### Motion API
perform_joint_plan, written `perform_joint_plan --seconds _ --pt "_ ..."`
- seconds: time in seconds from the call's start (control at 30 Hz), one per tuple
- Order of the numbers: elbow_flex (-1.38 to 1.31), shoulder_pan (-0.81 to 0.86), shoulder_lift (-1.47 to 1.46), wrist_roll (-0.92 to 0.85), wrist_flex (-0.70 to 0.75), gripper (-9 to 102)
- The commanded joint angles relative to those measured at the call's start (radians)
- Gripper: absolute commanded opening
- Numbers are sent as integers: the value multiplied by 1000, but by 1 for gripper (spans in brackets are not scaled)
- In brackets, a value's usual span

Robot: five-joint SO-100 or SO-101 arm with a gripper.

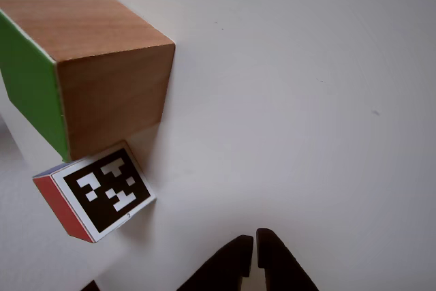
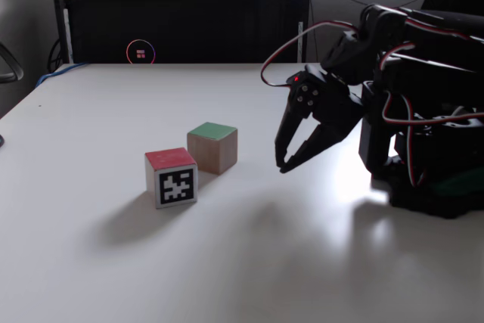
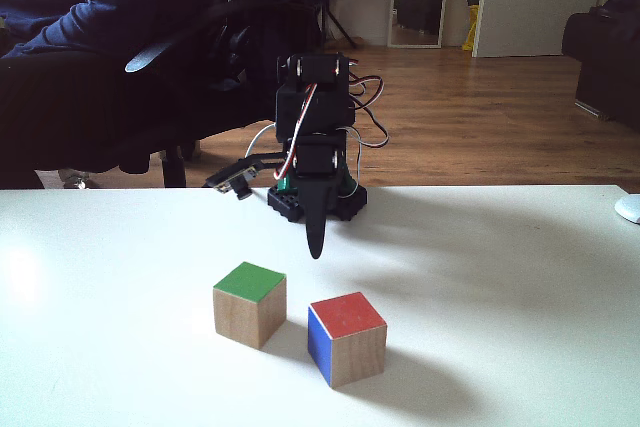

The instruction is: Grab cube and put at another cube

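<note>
As I read the fixed view taken from the side, nearest the camera sits another cube (image 2: 172, 178), its black-and-white marker facing me and a red face on top. Just behind it and a little to the right stands the cube (image 2: 213, 147), wooden with its green face up; the two look to be near each other but not touching, and the other view shows them close by, the cube (image 1: 95, 66) above another cube (image 1: 94, 192). Farther right, apart from both, hangs my gripper (image 2: 280, 166), tips down just above the white table (image 2: 91, 111), fingers brought together with nothing between them. In the other view the gripper (image 1: 255, 240) shows its dark tips nearly meeting.

My judgement is that the placing is not yet done, since the cubes lie a little apart. For the grasp, what matters is that the cube lies to the left of the gripper in that side view, with bare table between; I would need to spread the fingers first, then travel left.
</note>
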Motion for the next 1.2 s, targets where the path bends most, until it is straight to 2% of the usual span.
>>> perform_joint_plan --seconds 0.0,0.87,1.0,1.17 --pt "-46 -23 3 -12 5 0" --pt "-46 -20 3 29 2 0" --pt "-67 -5 5 17 -11 8" --pt "-175 14 5 31 -21 9"
